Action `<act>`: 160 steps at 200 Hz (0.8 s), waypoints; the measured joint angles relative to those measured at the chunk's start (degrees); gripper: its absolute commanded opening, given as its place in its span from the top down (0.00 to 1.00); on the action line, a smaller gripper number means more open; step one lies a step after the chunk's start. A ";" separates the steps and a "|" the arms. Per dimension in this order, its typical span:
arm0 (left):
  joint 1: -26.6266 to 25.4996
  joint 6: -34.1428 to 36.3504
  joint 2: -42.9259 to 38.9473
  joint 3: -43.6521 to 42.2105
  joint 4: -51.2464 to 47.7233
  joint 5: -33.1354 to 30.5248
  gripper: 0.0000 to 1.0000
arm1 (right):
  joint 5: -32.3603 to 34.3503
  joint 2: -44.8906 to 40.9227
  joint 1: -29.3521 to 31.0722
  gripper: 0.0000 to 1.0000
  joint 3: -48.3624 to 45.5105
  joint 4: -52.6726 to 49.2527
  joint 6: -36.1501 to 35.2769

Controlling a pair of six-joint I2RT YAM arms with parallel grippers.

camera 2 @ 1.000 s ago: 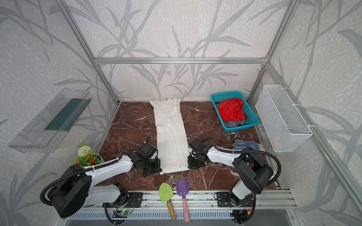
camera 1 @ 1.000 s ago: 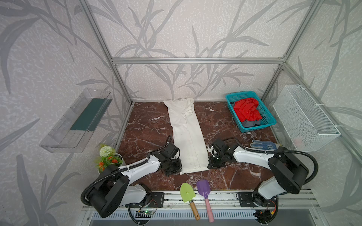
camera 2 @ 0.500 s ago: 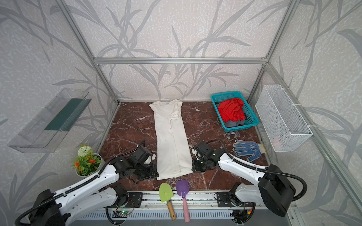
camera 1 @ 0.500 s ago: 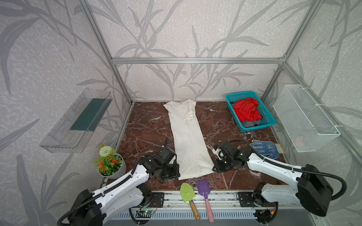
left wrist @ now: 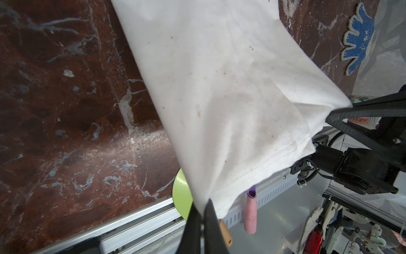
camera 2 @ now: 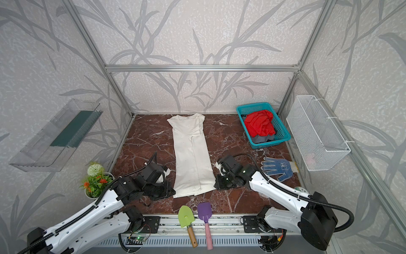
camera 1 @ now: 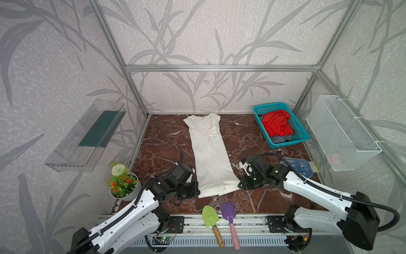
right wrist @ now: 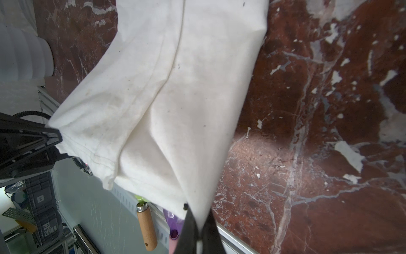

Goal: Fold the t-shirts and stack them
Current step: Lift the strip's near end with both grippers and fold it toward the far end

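Observation:
A cream-white t-shirt (camera 1: pixel 208 154) (camera 2: pixel 191 151) lies as a long narrow strip down the middle of the marble table, collar at the back. My left gripper (camera 1: pixel 197 193) (left wrist: pixel 202 211) is shut on the left corner of its near hem (left wrist: pixel 252 162). My right gripper (camera 1: pixel 239 185) (right wrist: pixel 200 220) is shut on the right corner, and the hem (right wrist: pixel 140 180) hangs taut between them, lifted a little near the table's front edge. A red t-shirt (camera 1: pixel 276 125) lies crumpled on a dark grey one (camera 1: pixel 281 138) in the teal basket (camera 1: pixel 290 143) at the back right.
A blue-and-white glove (camera 1: pixel 298 166) lies beside the right arm. A flower pot (camera 1: pixel 123 184) stands at the front left. A green trowel (camera 1: pixel 209 216) and a purple shovel (camera 1: pixel 228 212) lie over the front rail. A wire basket (camera 1: pixel 342 134) and a clear shelf (camera 1: pixel 87 136) hang on the side walls.
Both grippers have lifted the near hem, and the shirt has slid slightly toward the front edge. Both arms have stretched out from their folded pose.

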 measured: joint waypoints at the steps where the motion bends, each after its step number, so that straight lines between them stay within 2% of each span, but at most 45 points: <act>1: 0.00 0.04 0.04 0.00 0.00 -0.07 1.00 | 0.00 0.04 0.00 1.00 0.04 0.00 0.00; 44: 0.00 1.97 1.86 1.90 -0.07 -4.02 1.00 | 2.01 1.88 -0.59 1.00 2.80 0.44 -0.15; 107: 0.48 4.83 6.60 5.60 1.99 -9.86 1.00 | 2.84 5.55 -5.22 1.00 8.35 1.46 -3.30; 160: 5.90 7.96 10.21 9.70 3.78 -11.80 1.00 | 1.68 11.32 -8.11 1.00 13.49 3.17 -5.73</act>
